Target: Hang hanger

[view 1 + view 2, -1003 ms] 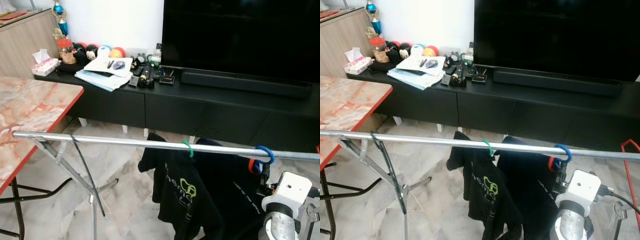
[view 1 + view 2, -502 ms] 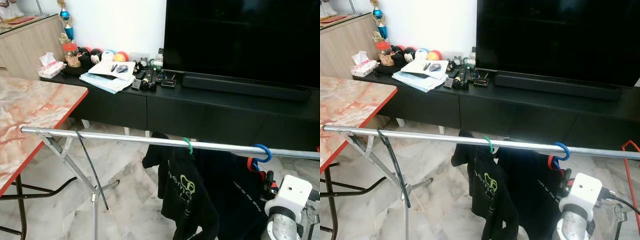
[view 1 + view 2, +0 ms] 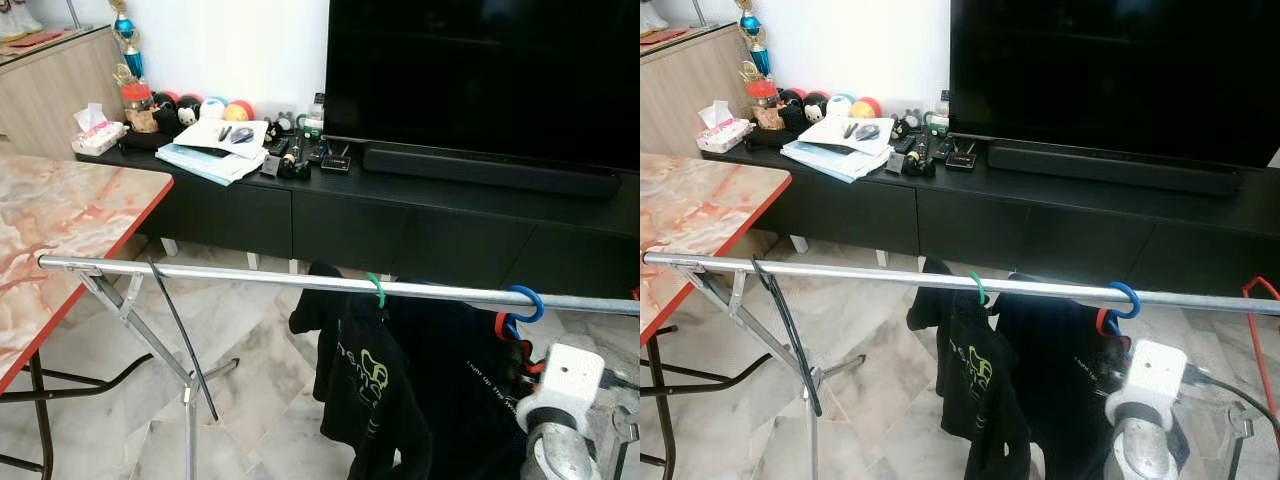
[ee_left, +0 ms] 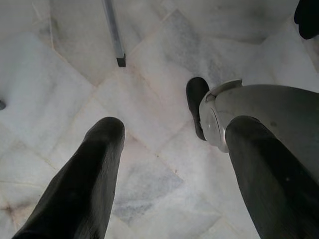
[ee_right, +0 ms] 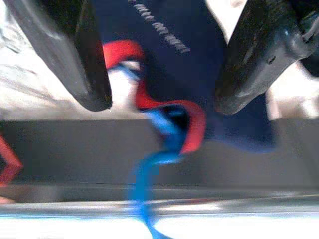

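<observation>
A silver rail (image 3: 200, 273) runs across in front of me. On it a green hanger hook (image 3: 377, 290) carries a black shirt with a green logo (image 3: 365, 385). Further right hangs a blue hanger hook (image 3: 525, 303) with a navy shirt (image 3: 465, 390) that has a red collar. My right arm's white wrist (image 3: 570, 385) sits just below the blue hook. In the right wrist view my right gripper (image 5: 162, 102) is open, its fingers either side of the red collar (image 5: 192, 124) without touching it. My left gripper (image 4: 174, 129) hangs open over the marble floor.
A folding table (image 3: 60, 220) with a marbled top and red edge stands at my left. The rack's crossed legs (image 3: 150, 340) stand below the rail's left end. Behind are a black cabinet (image 3: 400, 220) with clutter and a large TV (image 3: 480, 70). A red frame (image 3: 1260, 330) is at far right.
The camera has shifted slightly. My right wrist has moved a little left and stays under the blue hook. Both hangers rest on the rail as before.
</observation>
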